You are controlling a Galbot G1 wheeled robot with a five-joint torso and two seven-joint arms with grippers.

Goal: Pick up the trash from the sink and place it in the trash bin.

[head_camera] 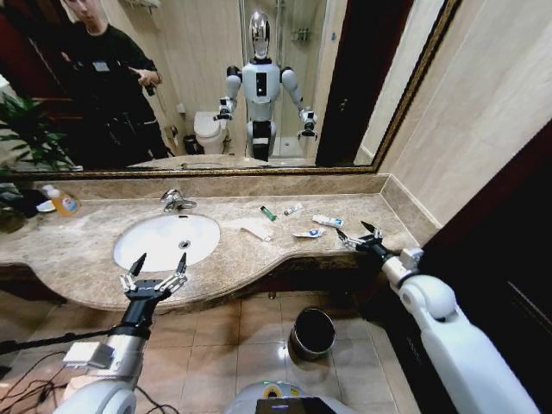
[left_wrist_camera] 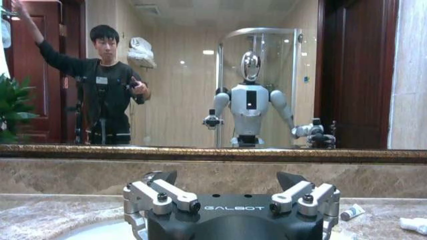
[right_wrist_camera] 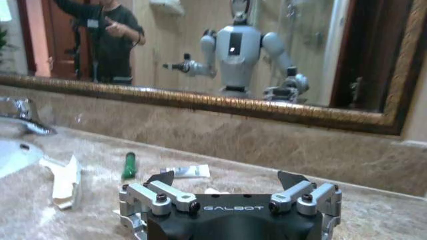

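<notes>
Trash bin (head_camera: pixel 312 332): closest in, on the tiled floor below the counter's front edge, round shiny metal pail, dark inside, standing upright between the two arms.
Left gripper (head_camera: pixel 159 263): hovering at the near rim of the sink, fingers spread apart, nothing between them; same wide spread seen from the left wrist (left_wrist_camera: pixel 227 182).
Right gripper (head_camera: pixel 357 233): out over the right end of the beige marble counter (head_camera: pixel 86 246), fingers apart and empty, tips just beside the nearest white tube; spread again confirmed from the right wrist (right_wrist_camera: pixel 227 179).
Sink (head_camera: pixel 138 250): white oval basin set in the marble, drain near the middle; bowl looks bare from the head camera, though glare makes that hard to swear to.
Crumpled white paper (head_camera: pixel 257 231): on the marble just right of the basin rim, lying flat; from the right wrist (right_wrist_camera: pixel 61 177), near the green tube.
White mini tubes: one near the right gripper (head_camera: pixel 308 233), one farther back (head_camera: pixel 327 221), one small one beyond (head_camera: pixel 293 209); all on the counter, apart from each other.
Green tube (head_camera: pixel 268 213): behind the paper, toward the wall; plain in the right wrist view (right_wrist_camera: pixel 129 165).
Chrome tap (head_camera: pixel 175 201): at the basin's back edge.
Yellow-orange bottle (head_camera: pixel 62 202): far left, against the backsplash.
Mirror (head_camera: pixel 285 86): gold-framed, along the back wall.
</notes>
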